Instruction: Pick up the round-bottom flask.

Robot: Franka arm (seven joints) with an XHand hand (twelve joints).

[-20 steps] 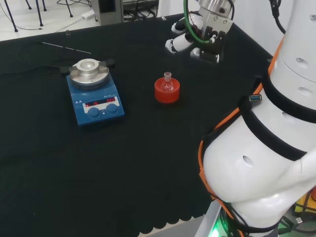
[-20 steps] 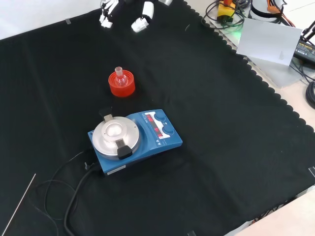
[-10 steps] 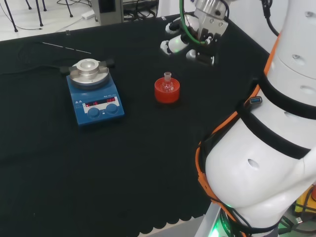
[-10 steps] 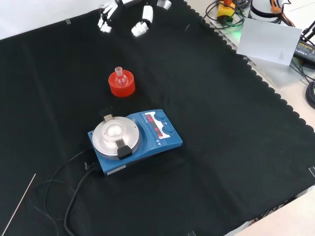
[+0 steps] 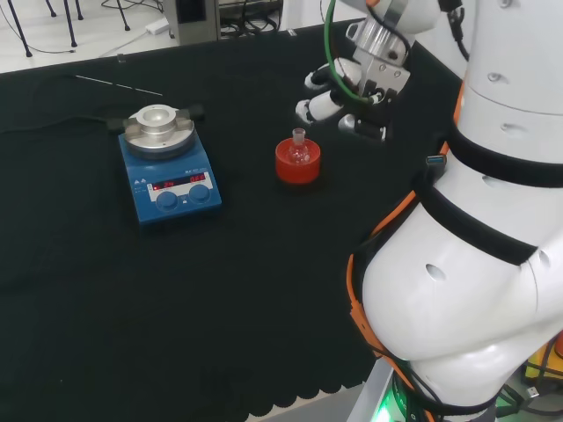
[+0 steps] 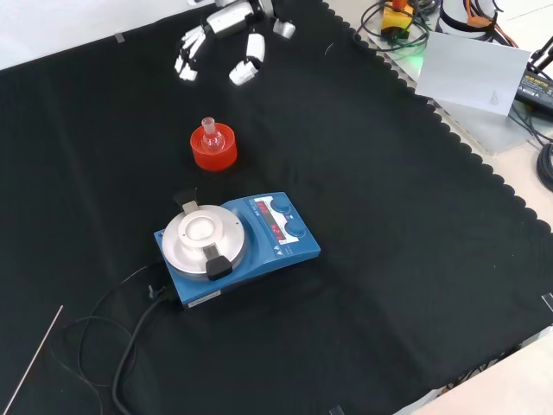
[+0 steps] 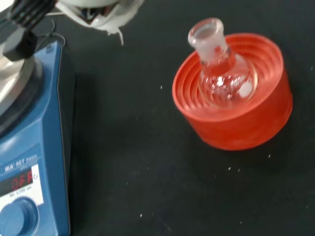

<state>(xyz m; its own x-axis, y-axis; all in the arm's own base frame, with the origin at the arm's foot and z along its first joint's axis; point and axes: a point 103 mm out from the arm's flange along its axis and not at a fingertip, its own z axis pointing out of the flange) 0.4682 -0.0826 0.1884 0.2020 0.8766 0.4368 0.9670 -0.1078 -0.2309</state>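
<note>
Clearly the flask [image 7: 221, 73] is small, thin clear glass, so likely light, slick and fragile; it sits upright in a red ribbed stand [image 5: 297, 163] near the worktop's [image 6: 389, 259] middle in the head view, right of the blue stirrer [image 5: 167, 167]. The hand [image 5: 339, 92] hovers just beyond to the right, fingers loosely spread and empty; the short neck looks the best place to pinch.

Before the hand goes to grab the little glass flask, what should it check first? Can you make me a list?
1. Flask sits upright in its red stand: ok.
2. Hand holds nothing: ok.
3. Fingers are spread, ready to close: ok.
4. Hand is over the flask: not ok, it hangs apart from it, above and to the right in the head view.
5. Bare cloth around the stand; the blue stirrer stands apart: ok.
6. Flask is empty: cannot tell.
</note>
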